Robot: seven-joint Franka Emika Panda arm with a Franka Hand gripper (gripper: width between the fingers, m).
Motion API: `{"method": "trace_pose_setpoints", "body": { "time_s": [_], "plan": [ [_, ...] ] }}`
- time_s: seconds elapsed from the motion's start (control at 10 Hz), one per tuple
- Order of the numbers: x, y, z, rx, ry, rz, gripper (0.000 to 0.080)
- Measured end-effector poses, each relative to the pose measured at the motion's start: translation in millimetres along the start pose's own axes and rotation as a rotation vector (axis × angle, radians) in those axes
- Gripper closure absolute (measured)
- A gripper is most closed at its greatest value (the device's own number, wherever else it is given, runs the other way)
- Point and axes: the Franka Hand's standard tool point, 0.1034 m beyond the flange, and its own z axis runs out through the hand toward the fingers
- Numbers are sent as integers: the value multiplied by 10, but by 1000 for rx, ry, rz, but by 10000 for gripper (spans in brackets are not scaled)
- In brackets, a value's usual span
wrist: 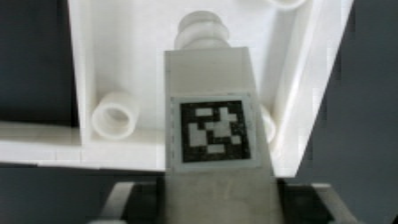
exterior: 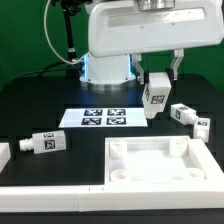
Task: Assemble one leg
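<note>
My gripper is shut on a white leg with a black-and-white tag and holds it in the air, above and behind the large white tabletop. In the wrist view the held leg runs from between the fingers out over the tabletop's rim. Its threaded tip points toward the picture's top edge, left of a corner socket there. Another socket post stands beside the leg. Other legs lie on the table: one at the exterior view's left, two at its right.
The marker board lies flat behind the tabletop under the arm's base. A white part sits at the exterior view's left edge. A white strip runs along the front edge. A black stand is at the back.
</note>
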Motion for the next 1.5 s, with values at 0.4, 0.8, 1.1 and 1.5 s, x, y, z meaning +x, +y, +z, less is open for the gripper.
{"method": "trace_pose_setpoints", "body": {
  "time_s": [0.4, 0.8, 1.1, 1.5],
  "plan": [
    [362, 16, 66, -50, 368, -4, 514],
    [390, -127, 191, -63, 484, 35, 514],
    [316, -364, 354, -30, 438, 34, 514],
    [334, -454, 434, -18, 433, 37, 514]
  ]
}}
